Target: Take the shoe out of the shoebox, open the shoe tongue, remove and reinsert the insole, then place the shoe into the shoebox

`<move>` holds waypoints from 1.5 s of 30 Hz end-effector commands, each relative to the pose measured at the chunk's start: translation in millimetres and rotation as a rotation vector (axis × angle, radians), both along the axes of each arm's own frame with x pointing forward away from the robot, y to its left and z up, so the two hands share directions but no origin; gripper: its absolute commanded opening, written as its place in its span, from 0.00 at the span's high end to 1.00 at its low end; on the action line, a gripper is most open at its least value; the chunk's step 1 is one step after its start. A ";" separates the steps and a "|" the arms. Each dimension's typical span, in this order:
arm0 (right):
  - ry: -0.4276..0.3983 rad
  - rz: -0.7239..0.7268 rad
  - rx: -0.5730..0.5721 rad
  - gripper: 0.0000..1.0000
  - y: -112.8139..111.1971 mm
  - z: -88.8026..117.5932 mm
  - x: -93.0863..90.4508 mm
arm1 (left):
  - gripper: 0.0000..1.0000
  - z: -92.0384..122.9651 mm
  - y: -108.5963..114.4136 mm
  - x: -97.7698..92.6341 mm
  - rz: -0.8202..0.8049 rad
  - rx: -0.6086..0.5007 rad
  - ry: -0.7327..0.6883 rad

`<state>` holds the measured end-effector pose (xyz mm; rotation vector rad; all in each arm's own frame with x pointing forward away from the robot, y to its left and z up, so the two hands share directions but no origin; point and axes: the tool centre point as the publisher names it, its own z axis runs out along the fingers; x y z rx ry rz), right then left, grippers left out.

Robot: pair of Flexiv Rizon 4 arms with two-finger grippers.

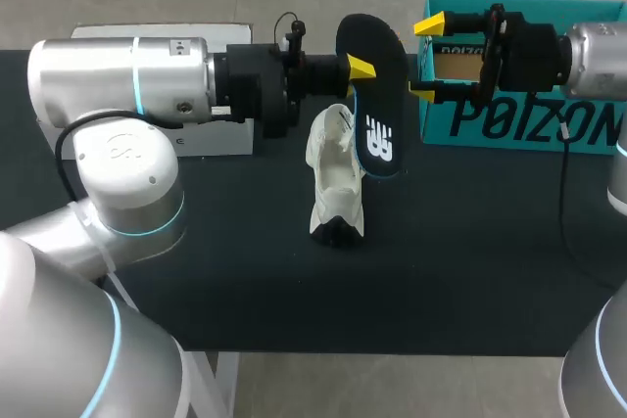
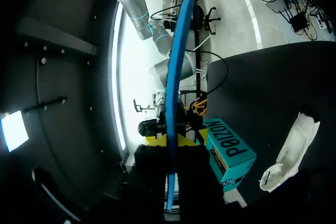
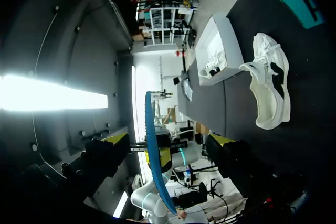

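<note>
Mid-bench I see the white shoe [image 1: 336, 175] on the black bench [image 1: 470, 261], outside its box. Just beyond and above it, my left gripper [image 2: 171, 140] is clamped on the dark insole [image 1: 377, 115]. My right gripper [image 1: 427, 59] faces it, fingers spread wide, holding nothing. The teal shoebox [image 1: 509, 124] sits at the far right edge.

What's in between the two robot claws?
The dark insole, held on edge by the left gripper, right gripper open just beyond it; the head view shows it.

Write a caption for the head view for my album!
Left gripper holds the insole up by the shoe; right gripper open near the box.
</note>
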<state>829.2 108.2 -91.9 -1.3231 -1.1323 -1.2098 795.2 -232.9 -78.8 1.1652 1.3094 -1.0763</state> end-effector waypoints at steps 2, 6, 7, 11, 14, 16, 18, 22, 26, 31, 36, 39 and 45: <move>0.000 -0.015 -0.001 0.00 -1.7 -1.5 -3.6 | 1.00 -3.8 4.5 -1.3 -0.012 -0.024 -0.011; -0.004 -0.025 -0.008 0.00 -5.0 -2.5 -3.1 | 1.00 -1.5 9.4 -3.8 -0.018 -0.027 -0.011; -0.007 -0.029 -0.010 0.00 -6.5 -2.7 -3.0 | 1.00 -0.9 10.9 -4.7 -0.023 -0.024 -0.010; -0.066 -0.023 0.001 0.00 -13.4 -3.4 -3.2 | 1.00 1.9 17.2 -7.9 -0.026 -0.032 0.038; -0.115 -0.002 -0.008 0.00 -17.9 -6.7 -5.4 | 1.00 4.3 23.0 -11.4 -0.025 -0.037 0.069; -0.147 0.010 -0.030 0.00 -21.6 -11.7 -6.5 | 1.00 3.7 28.3 -14.8 -0.036 -0.029 0.095; -0.173 0.015 -0.058 0.00 -26.3 -16.2 -7.4 | 1.00 2.3 32.4 -17.6 -0.041 -0.025 0.109; -0.188 0.009 -0.091 0.00 -40.6 -23.2 -8.4 | 1.00 -2.5 39.4 -20.4 -0.039 -0.019 0.118; -0.181 0.004 -0.094 0.00 -49.5 -23.6 -9.4 | 1.00 -4.1 41.6 -21.1 -0.030 -0.019 0.120; -0.182 -0.032 -0.144 0.00 -50.7 -24.5 -10.2 | 1.00 -4.5 44.0 -22.0 -0.014 -0.002 0.116; -0.182 -0.032 -0.144 0.00 -50.7 -24.5 -10.2 | 1.00 -4.5 44.0 -22.0 -0.014 -0.002 0.116; -0.182 -0.032 -0.144 0.00 -50.7 -24.5 -10.2 | 1.00 -4.5 44.0 -22.0 -0.014 -0.002 0.116; -0.182 -0.032 -0.144 0.00 -50.7 -24.5 -10.2 | 1.00 -4.5 44.0 -22.0 -0.014 -0.002 0.116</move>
